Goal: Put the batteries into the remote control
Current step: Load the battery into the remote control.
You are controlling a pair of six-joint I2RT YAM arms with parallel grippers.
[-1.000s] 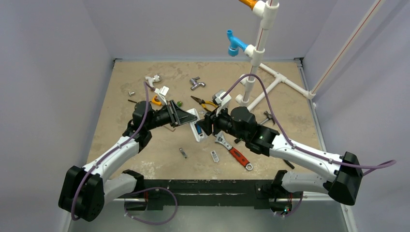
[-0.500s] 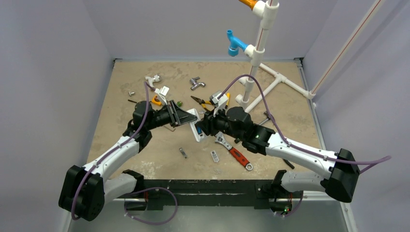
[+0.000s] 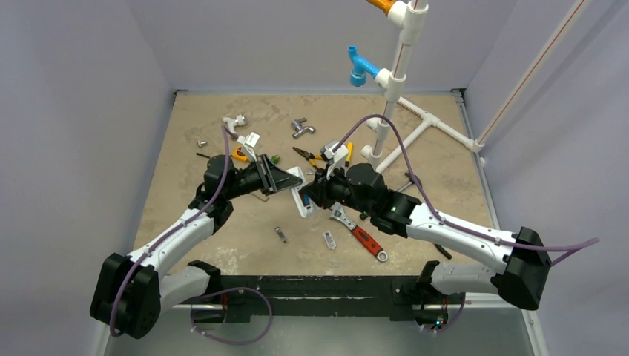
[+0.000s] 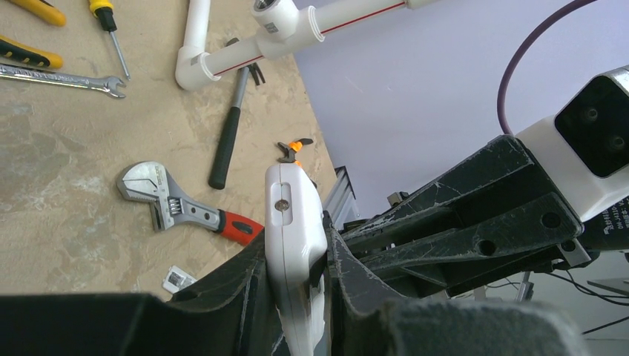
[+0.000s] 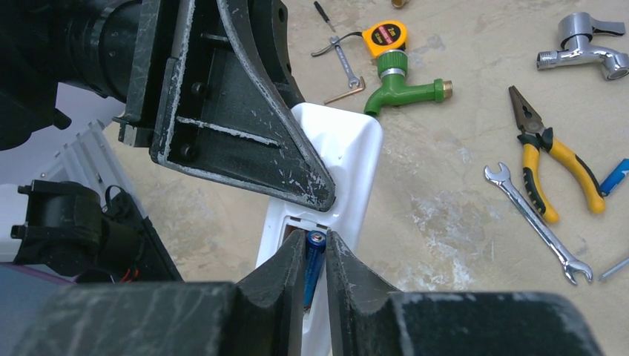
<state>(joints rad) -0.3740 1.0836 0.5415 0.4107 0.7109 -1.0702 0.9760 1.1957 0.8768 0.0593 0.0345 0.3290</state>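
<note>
The table (image 3: 222, 222) carries scattered tools, but the work happens above its centre, off the surface; the left arm (image 3: 178, 233) comes in from 8 o'clock and the right arm (image 3: 452, 233) from 4 o'clock, so the two meet nose to nose; a red-handled wrench (image 3: 361, 236) lies on the table at about 4 o'clock from that meeting point, out of the way.

The left gripper (image 4: 297, 256) is closed narrowly on the remote (image 4: 294, 222), pinching its front and back faces; in my judgement it holds the remote up and turned this way so that the back and its open recess face the right arm, and so that something firm resists the push.

The right gripper (image 5: 314, 245) is nearly closed, clamping a blue battery (image 5: 313, 268) lengthwise between its fingers; the battery's metal end points to 12 o'clock, into the recess at the 6 o'clock end of the remote; the long grip probably lets the fingers steer it straight along the slot.

The battery looks partly in the recess; whether it is seated I cannot tell, as the fingers cover its lower part.
</note>
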